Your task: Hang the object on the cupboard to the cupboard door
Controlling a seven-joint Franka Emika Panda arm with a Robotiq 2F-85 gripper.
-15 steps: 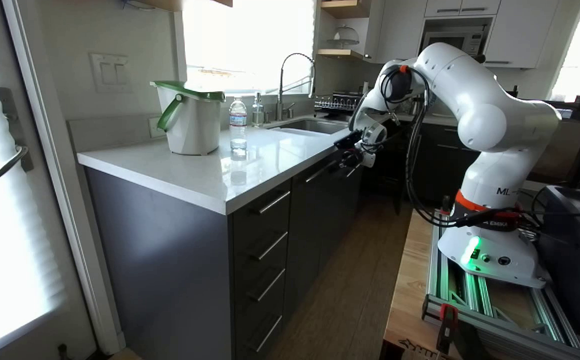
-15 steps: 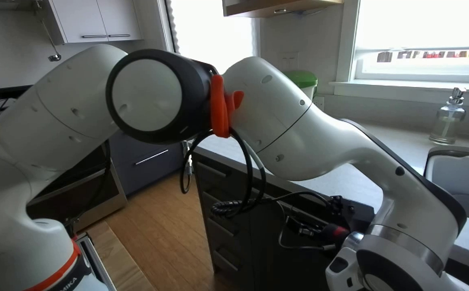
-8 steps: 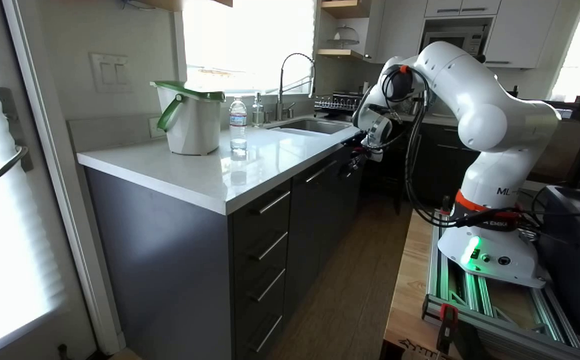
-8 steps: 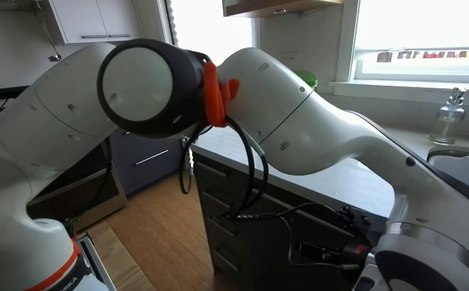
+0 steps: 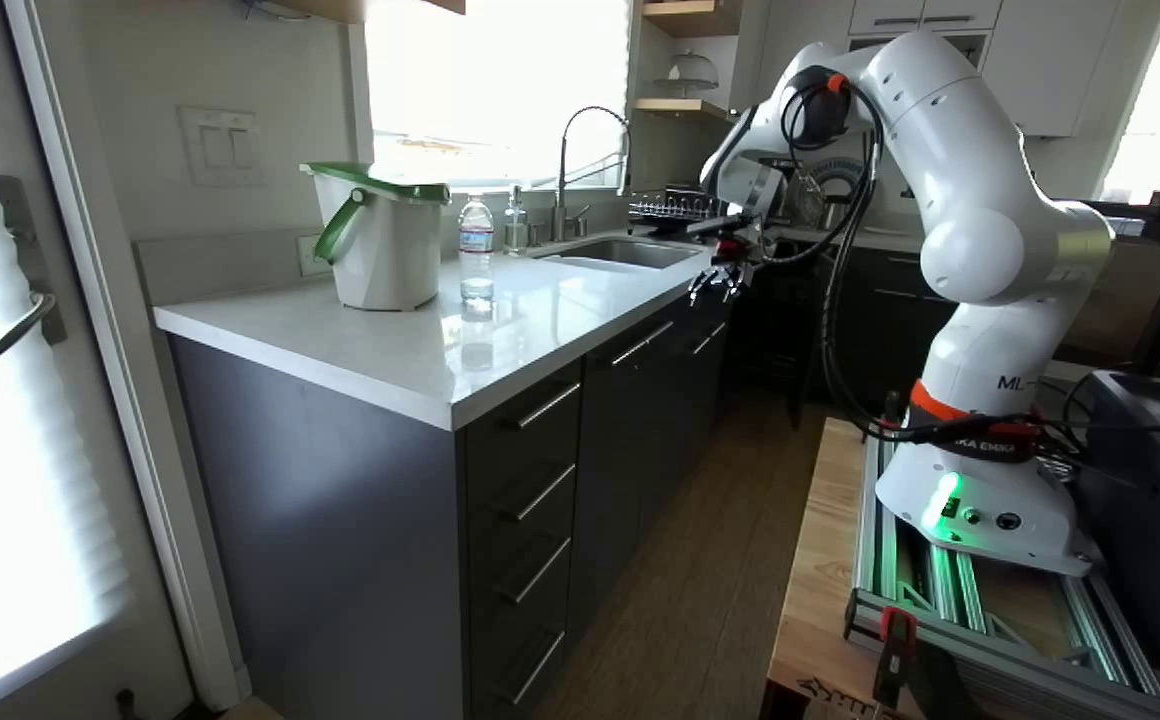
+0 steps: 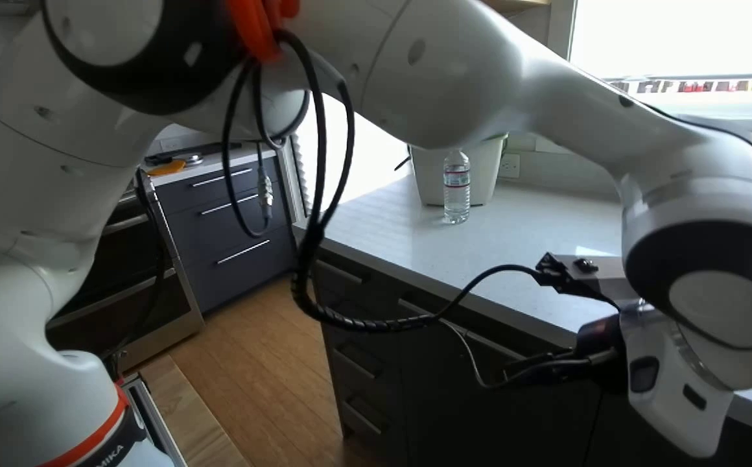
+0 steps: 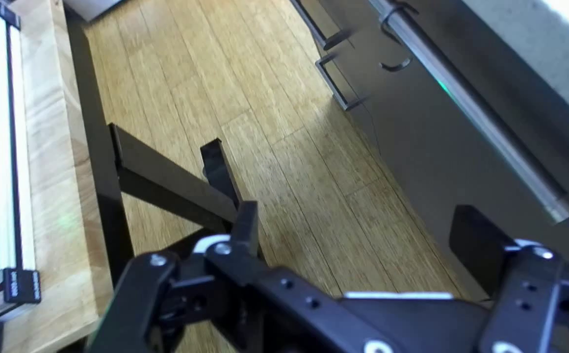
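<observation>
"Three containers stand on the glossy white worktop [image 5: 370, 345]: green-lidded bucket [image 5: 387, 250], clear bottle [image 5: 476, 262], soap dispenser [image 5: 516, 226]."
"Bucket's contents?"
"Hidden."
"And the hook [image 7: 395, 68]?"
"Curved, on a silver bar handle [image 7: 480, 115] of the dark grey cupboard [image 7: 441, 152]."
"Gripper [image 7: 360, 235]?"
"Parted wide, holding nothing, above wood-plank flooring [image 7: 314, 196]."

Wrist view, 1 o'clock: dark curved hook [image 7: 396, 68] hanging on silver bar handle [image 7: 490, 124] of dark grey, flat-fronted cupboard [image 7: 436, 162].
</observation>
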